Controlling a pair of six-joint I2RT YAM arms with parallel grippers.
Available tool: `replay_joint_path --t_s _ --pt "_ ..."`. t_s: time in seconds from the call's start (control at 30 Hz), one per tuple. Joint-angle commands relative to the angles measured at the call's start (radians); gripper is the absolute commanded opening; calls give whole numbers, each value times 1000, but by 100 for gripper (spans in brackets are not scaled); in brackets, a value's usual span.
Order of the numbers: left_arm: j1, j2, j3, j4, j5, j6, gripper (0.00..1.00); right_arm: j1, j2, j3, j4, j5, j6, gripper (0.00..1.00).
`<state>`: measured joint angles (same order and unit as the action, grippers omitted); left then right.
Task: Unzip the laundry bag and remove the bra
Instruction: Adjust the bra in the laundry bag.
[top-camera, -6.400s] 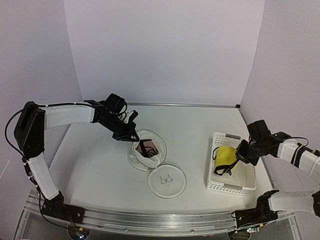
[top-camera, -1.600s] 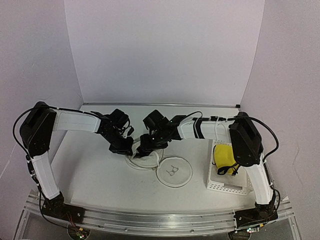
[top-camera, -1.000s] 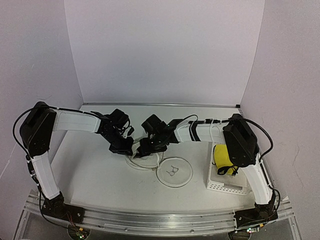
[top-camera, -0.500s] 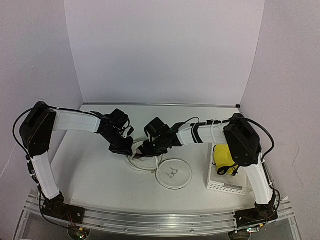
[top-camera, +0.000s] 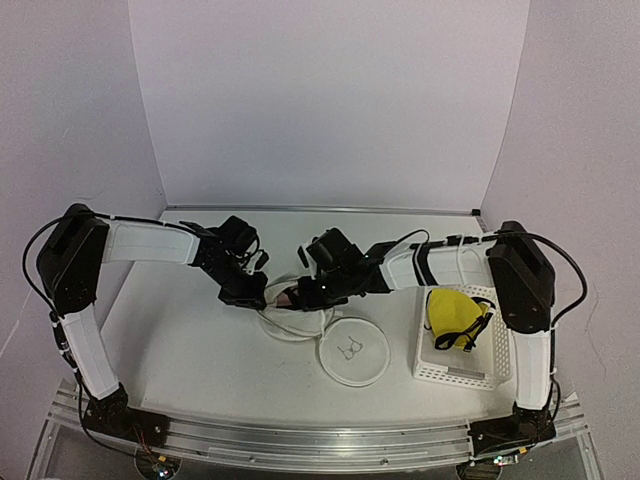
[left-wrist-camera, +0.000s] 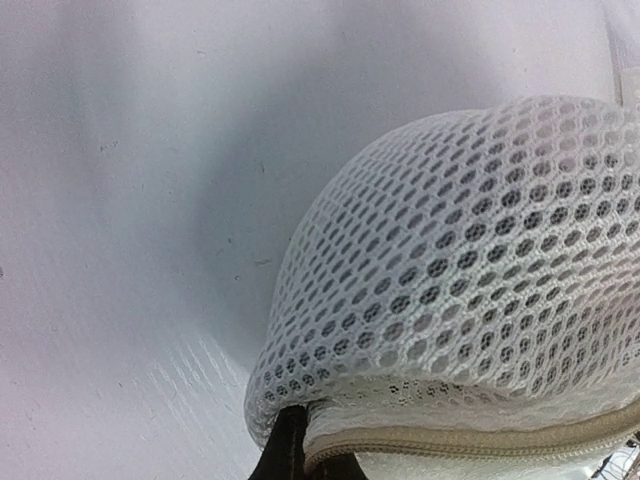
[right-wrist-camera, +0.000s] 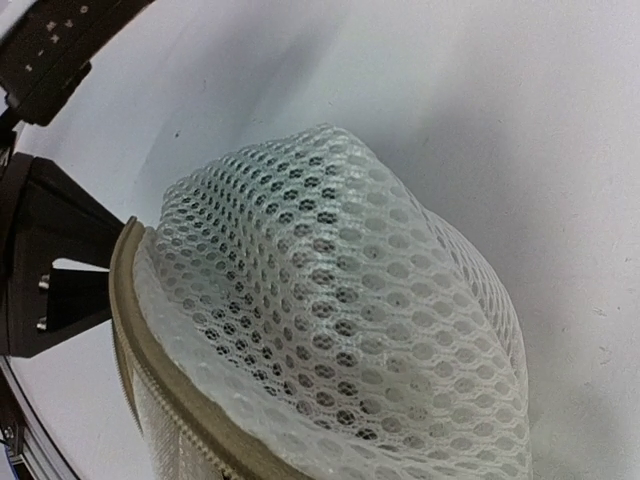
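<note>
My left gripper (top-camera: 254, 293) pinches the rim of the laundry bag (top-camera: 292, 326), which lies on the table (top-camera: 185, 340) (its round flap (top-camera: 352, 352) flopped open toward me). My right gripper (top-camera: 298, 294) is pressed together at the bag's mouth; what it grips I cannot tell. A white basket (top-camera: 440, 372) stands rightmost.

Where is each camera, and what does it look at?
Top external: above, behind the arms, looking down on the table; left gripper and right gripper show.
Left wrist: on left arm, close against the laundry bag; one dark fingertip shows.
Right wrist: on right arm, close against the bag's mesh; black robot parts at left.
Both wrist views share the bag.
</note>
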<state>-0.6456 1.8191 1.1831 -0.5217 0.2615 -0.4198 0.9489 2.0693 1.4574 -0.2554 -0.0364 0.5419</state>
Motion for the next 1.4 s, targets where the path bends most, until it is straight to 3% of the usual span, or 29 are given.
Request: replay_joint_path --t_s 0.0,0.27,0.67,0.87,1.03,1.37 --pt "0 -69 21 17 -22 -3 0 11 -146 -88 142 -3 -40 0" --pt "4 -101 28 16 -44 -23 0 30 -253 -278 281 -80 -138 0" --pt "4 -172 97 22 33 7 0 75 -274 -323 206 -112 -298 0" --pt "4 -163 99 22 33 2 0 123 -318 -353 238 -17 -472 0" --pt "4 -139 95 21 50 3 0 165 -433 -510 455 109 -633 0" --pt "0 -108 31 23 118 35 0 172 -457 -549 640 372 -738 0"
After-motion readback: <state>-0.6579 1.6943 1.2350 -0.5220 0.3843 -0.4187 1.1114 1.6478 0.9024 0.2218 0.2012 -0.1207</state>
